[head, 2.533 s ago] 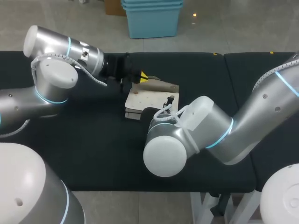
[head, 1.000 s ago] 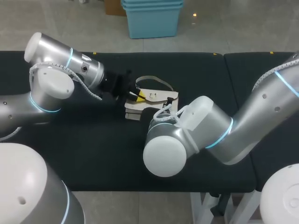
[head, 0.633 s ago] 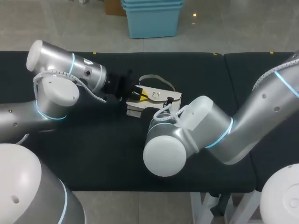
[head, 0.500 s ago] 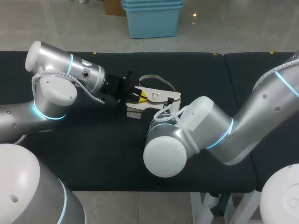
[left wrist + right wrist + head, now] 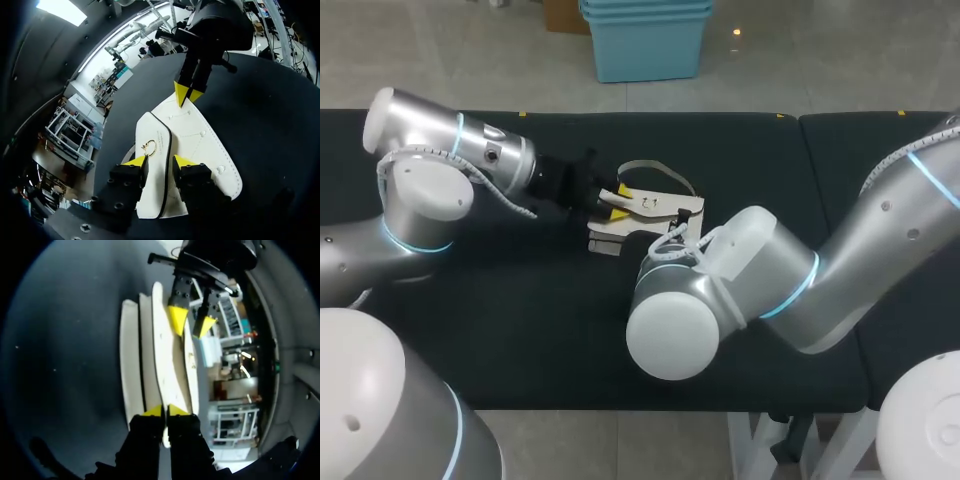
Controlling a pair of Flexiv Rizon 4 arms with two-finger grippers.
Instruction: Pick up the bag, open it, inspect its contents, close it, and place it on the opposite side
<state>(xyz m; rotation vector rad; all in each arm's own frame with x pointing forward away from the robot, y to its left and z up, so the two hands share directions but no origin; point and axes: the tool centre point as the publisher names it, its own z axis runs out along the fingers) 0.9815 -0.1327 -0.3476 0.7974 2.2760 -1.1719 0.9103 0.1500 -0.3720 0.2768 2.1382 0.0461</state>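
The left gripper point(image 5: 159, 164) pinches the bag's flap point(image 5: 156, 132) between its yellow tips. The flap is a smooth, cream, leather-like tongue, rounded at the end and edged in black. A small gold ring point(image 5: 148, 146) sits on it just ahead of the fingers. Ahead of and below this gripper, the bag point(image 5: 665, 212) lies on the dark matte table point(image 5: 520, 330), flat, built of stiff pale panels dotted with small studs. At the bag's far edge, facing the left gripper, the right gripper point(image 5: 164, 411) has its tips pressed together on one thin panel edge.
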